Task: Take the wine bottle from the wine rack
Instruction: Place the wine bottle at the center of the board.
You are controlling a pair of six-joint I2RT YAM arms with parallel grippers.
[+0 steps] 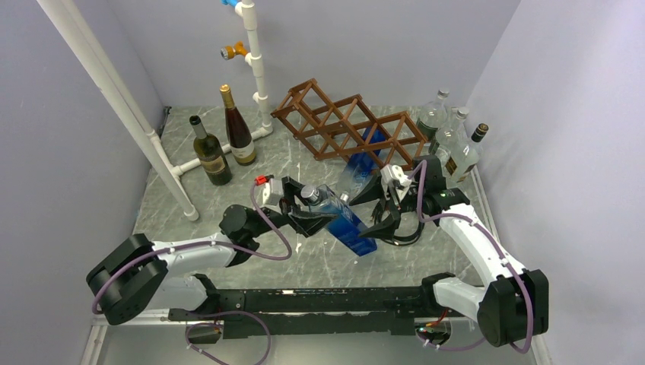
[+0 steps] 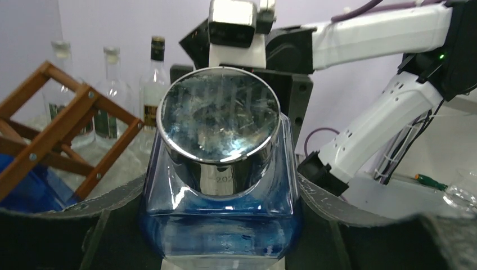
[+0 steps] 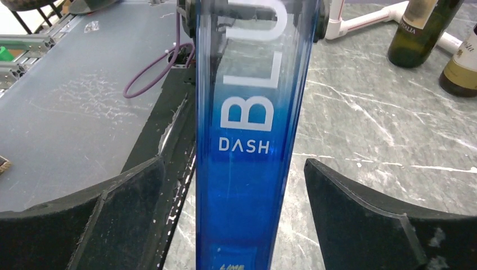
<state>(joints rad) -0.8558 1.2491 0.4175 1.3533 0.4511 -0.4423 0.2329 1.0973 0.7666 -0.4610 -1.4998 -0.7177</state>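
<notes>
Top external view: the wine bottle (image 1: 348, 224) is held before the wine rack (image 1: 335, 122).
The left gripper (image 1: 308, 209) clamps its shoulder; the right gripper (image 1: 378, 207) is open around its body, without touching.

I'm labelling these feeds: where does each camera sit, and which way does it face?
Top external: above and behind the robot, looking down; shows left arm, right arm, wine rack, blue bottle.
Left wrist: faces the bottle's cap end-on, right arm behind; left fingers grip the bottle.
Right wrist: looks leftward along the bottle's side; right fingers stand clear.
Shared: all see the bottle.
</notes>
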